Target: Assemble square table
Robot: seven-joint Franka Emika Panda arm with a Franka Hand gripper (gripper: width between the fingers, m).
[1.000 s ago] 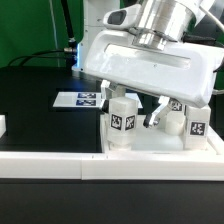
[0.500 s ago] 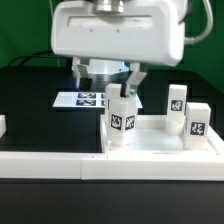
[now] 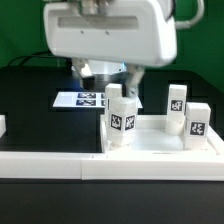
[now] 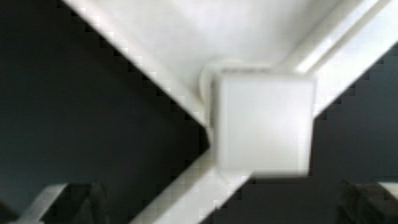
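Square tabletop (image 3: 150, 140) sits on the table (image 3: 30, 95) toward the exterior view's right, pressed against the long rail (image 3: 50, 160) running along the front edge. Legs stand upright on the tabletop: one leg (image 3: 122, 122) at its near corner on the exterior view's left, another (image 3: 113, 93) just behind it, two more (image 3: 177, 103) (image 3: 197, 122) at the exterior view's right side. Marker board (image 3: 78, 99) lies flat on the table behind and to the left of the tabletop. Gripper (image 3: 108, 72) hangs above the near left leg, fingers either side, apart from it. Wrist view: a leg (image 4: 263, 120) stands at the tabletop corner, between the fingertips (image 4: 63, 203).
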